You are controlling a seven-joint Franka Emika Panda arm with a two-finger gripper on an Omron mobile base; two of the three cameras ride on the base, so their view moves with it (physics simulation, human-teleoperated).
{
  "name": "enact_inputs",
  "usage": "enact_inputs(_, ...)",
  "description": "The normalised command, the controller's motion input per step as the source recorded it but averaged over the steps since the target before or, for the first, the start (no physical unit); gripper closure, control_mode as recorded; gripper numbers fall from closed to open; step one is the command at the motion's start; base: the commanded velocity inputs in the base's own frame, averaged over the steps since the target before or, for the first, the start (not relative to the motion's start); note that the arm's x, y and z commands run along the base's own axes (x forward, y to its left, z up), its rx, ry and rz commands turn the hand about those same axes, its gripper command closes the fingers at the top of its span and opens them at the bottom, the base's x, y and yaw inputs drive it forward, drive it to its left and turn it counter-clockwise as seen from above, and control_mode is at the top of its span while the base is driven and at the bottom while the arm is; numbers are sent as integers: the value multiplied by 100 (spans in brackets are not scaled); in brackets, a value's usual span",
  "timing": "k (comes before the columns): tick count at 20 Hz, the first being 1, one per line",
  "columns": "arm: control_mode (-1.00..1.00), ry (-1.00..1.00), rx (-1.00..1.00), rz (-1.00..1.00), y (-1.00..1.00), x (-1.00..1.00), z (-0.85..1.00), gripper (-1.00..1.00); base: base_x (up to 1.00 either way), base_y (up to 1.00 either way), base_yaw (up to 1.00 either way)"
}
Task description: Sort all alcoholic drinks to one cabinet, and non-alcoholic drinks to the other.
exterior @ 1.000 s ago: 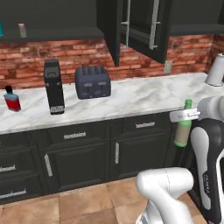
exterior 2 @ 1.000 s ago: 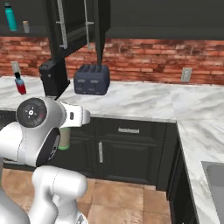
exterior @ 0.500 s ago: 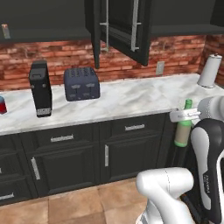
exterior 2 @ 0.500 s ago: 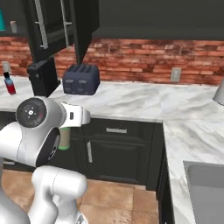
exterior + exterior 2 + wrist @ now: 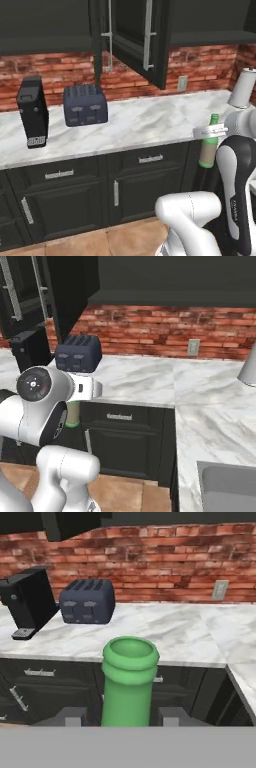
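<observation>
My gripper [image 5: 210, 132] is shut on the neck of a slim green bottle [image 5: 209, 145] with a tan label, one of the alcoholic drinks. I hold it upright in front of the lower cabinet fronts, just off the counter edge. In the hand view the green bottle [image 5: 129, 679] rises between my two dark fingertips [image 5: 70, 716], its open rim facing the camera. Its lower end [image 5: 73, 415] pokes out behind my arm in the right base view. An upper cabinet [image 5: 136, 37] hangs open above the counter. The non-alcoholic drinks are out of view.
A dark toaster [image 5: 85, 104] and a black coffee machine [image 5: 33, 111] stand on the marble counter [image 5: 150, 122]. A paper towel roll [image 5: 243, 87] stands at the right end. The counter turns a corner toward a sink [image 5: 227, 488]. The open cabinet door [image 5: 70, 291] juts out overhead.
The whole scene has slid left in both base views, so the base has driven right. The green bottle stays in my gripper, unchanged against the arm.
</observation>
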Motion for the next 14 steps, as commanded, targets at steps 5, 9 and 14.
enact_inputs(5,100,0,0,0,0,0,0,100,51,-47,0)
enact_inputs(9,100,0,0,0,0,0,0,100,56,-11,-3)
enact_inputs(14,100,0,0,0,0,0,0,100,60,0,-7)
